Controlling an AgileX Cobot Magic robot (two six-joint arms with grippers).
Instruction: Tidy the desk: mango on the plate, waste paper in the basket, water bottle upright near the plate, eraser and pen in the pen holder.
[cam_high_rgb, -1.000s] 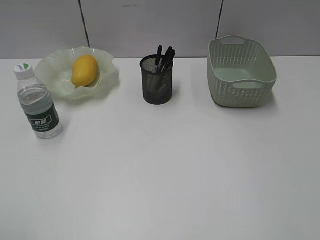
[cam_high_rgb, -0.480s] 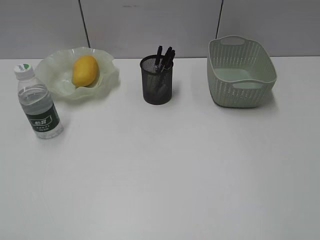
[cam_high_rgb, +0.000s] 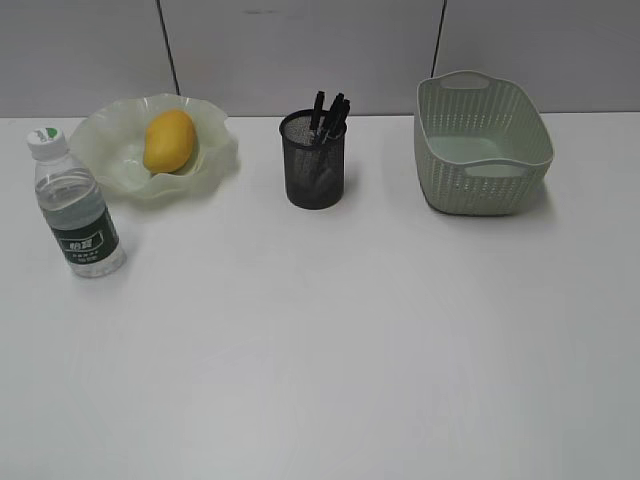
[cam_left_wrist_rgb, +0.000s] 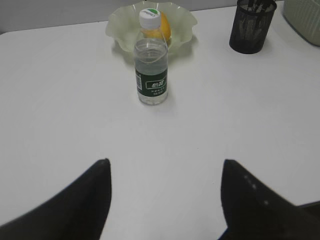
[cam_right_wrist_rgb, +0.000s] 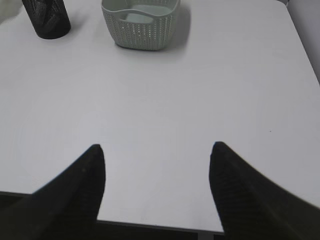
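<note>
The water bottle (cam_high_rgb: 76, 210) is standing upright at the far left of the desk (cam_high_rgb: 330, 340), its dark green label carrying white lettering too small to read. Just beyond it the mango (cam_high_rgb: 169, 140) is lying in the plate (cam_high_rgb: 110, 150). The pen holder (cam_high_rgb: 314, 160) is sitting at the far middle with dark pens (cam_high_rgb: 330, 115) sticking out, and the basket (cam_high_rgb: 480, 140) is sitting at the far right. The left gripper (cam_left_wrist_rgb: 165, 172) is hanging with its jaws spread wide, holding nothing, over bare desk near the bottle. The right gripper (cam_right_wrist_rgb: 157, 157) is gaping equally wide and empty, well short of the basket.
</note>
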